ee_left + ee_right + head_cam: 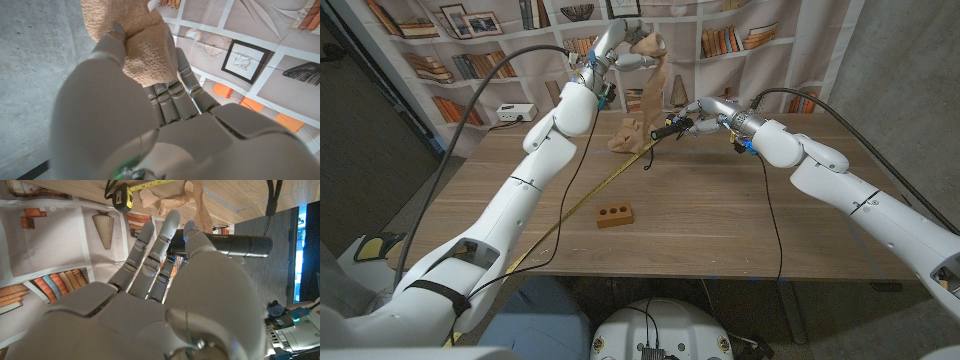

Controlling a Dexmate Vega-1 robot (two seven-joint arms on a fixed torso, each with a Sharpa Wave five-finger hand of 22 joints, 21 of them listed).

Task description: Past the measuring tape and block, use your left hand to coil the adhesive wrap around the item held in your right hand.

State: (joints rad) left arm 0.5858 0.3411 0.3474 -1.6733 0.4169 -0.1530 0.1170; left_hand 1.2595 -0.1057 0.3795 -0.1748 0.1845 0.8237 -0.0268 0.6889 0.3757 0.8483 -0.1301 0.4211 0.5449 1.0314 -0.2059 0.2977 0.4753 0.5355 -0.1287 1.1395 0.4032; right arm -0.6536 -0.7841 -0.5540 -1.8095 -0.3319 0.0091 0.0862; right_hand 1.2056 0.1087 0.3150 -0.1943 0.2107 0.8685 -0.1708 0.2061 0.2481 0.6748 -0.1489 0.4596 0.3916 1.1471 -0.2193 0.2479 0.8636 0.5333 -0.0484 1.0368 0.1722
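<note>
My left hand (618,52) is raised beyond the table's far side and grips a bunch of tan adhesive wrap (652,48); up close the wrap (144,46) is pinched in the left hand (125,115). A strip of it hangs down toward a black cylindrical item (672,128) that my right hand (708,110) holds well above the table. More wrap is heaped on the table (626,136). The right wrist view shows the right hand (165,280) on the black item (235,245). The yellow measuring tape (582,200) and holed wooden block (616,215) lie nearer me.
The tape's black and yellow case (120,197) sits by the wrap heap. A white power box (515,112) stands at the table's far left. Black cables run along both arms. A bookshelf backdrop stands behind the wooden table (720,230).
</note>
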